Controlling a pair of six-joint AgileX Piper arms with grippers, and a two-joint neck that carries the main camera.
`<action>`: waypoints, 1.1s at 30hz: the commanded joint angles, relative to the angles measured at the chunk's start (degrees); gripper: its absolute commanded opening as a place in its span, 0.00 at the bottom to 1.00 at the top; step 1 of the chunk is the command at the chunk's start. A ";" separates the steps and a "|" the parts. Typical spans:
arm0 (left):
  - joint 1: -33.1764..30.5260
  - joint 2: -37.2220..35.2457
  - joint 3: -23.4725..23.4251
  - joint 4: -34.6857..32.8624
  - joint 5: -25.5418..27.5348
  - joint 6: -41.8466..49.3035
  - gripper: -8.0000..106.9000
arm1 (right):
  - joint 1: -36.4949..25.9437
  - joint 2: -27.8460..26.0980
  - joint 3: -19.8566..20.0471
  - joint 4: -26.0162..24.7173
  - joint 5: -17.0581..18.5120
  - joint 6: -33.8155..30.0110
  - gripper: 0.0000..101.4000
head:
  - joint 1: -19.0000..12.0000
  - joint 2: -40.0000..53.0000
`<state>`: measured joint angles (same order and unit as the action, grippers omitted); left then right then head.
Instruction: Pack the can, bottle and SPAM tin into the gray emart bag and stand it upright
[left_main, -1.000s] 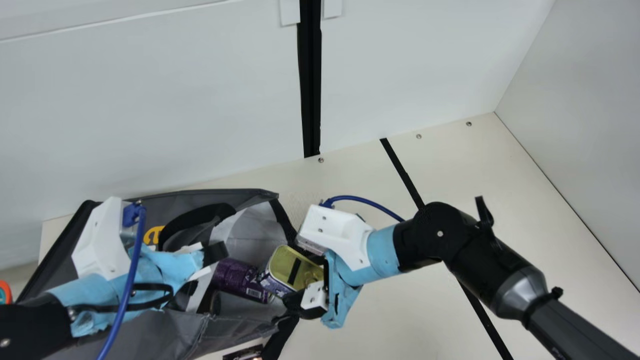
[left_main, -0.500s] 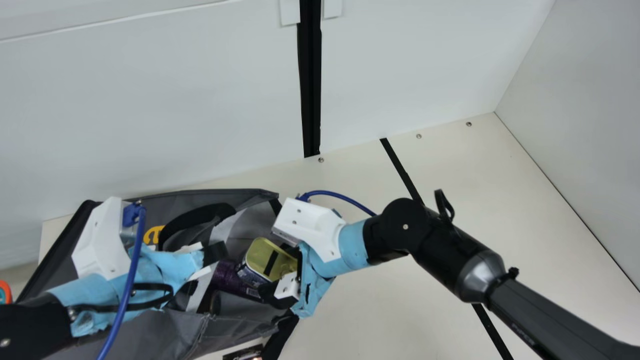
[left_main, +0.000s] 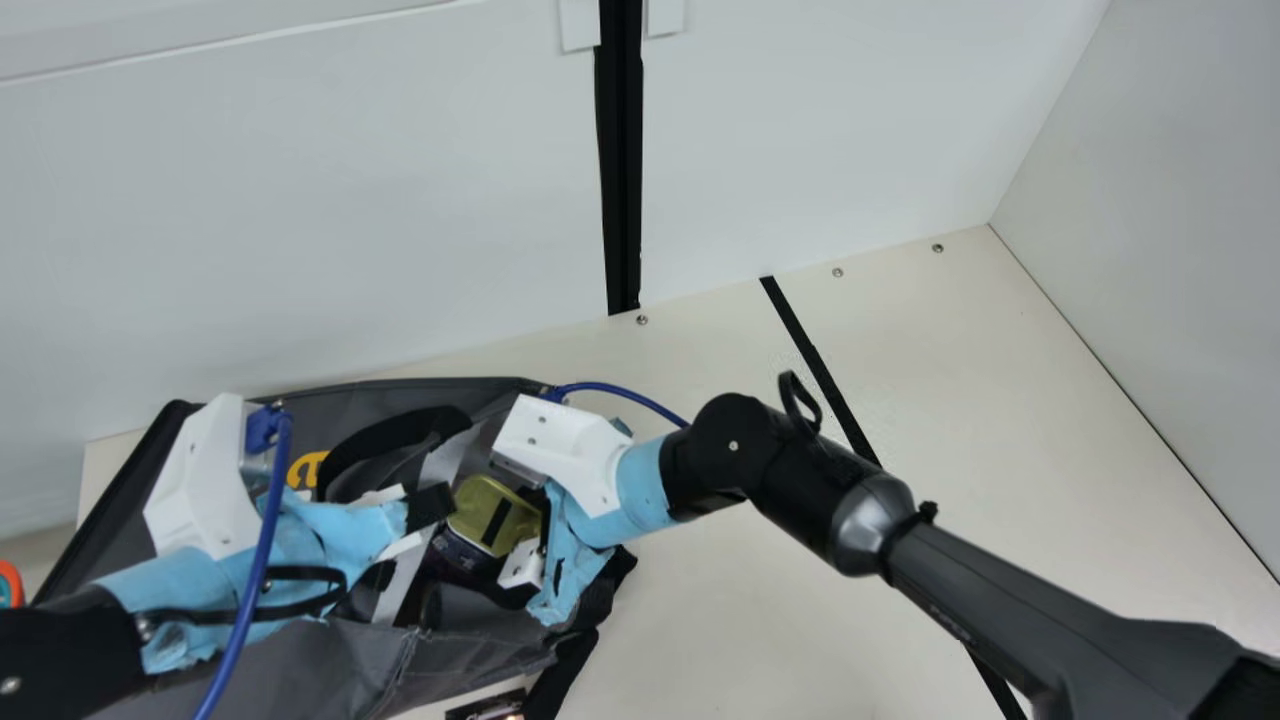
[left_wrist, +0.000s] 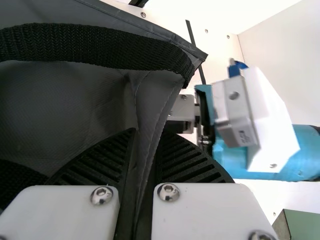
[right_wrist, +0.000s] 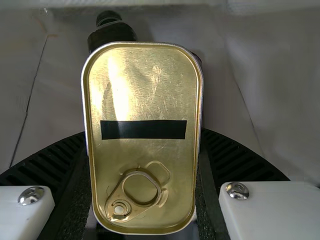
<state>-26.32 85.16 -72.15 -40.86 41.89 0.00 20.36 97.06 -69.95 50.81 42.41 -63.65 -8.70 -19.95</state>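
Note:
In the main view my left gripper (left_main: 428, 508) is at the mouth of the gray bag (left_main: 480, 645), which lies on its side. The left wrist view has this gripper (left_wrist: 146, 142) shut on a fold of the bag (left_wrist: 65, 100). My right gripper (left_main: 500, 540) reaches inside the bag's mouth around the SPAM tin (left_main: 497, 510), whose gold lid faces up. The right wrist view shows that gripper (right_wrist: 142, 150) shut on the tin (right_wrist: 145, 100) by its sides. A dark bottle top (right_wrist: 111, 31) pokes out beyond the tin. The purple can is mostly hidden.
The bag's black strap (left_main: 565, 665) trails over its right edge onto the cream table (left_main: 720, 620). A small dark item (left_main: 488, 706) lies at the front edge. White walls (left_main: 300, 200) rise behind, and an orange-rimmed object (left_main: 10, 585) is at far left.
My right arm has moved left, carrying the tin from the bag's opening deeper inside, over the purple can. The left arm has kept still.

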 joint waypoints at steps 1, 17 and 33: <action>0.00 0.00 0.00 0.00 0.00 0.00 0.00 | 0.45 1.20 -0.90 0.04 -0.30 0.08 0.00 | -1.30 -0.05; 0.00 0.00 0.00 0.00 0.00 0.00 0.00 | 3.76 8.06 -7.56 -0.82 -3.04 2.96 0.10 | -1.30 -0.05; 0.00 0.00 0.00 0.00 0.00 0.00 0.00 | 3.89 7.84 -8.21 -0.81 -3.47 3.58 0.63 | -1.30 -0.05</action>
<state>-26.32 85.16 -72.15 -40.86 41.89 0.00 24.35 105.05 -78.25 49.88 38.76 -60.04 -8.70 -19.95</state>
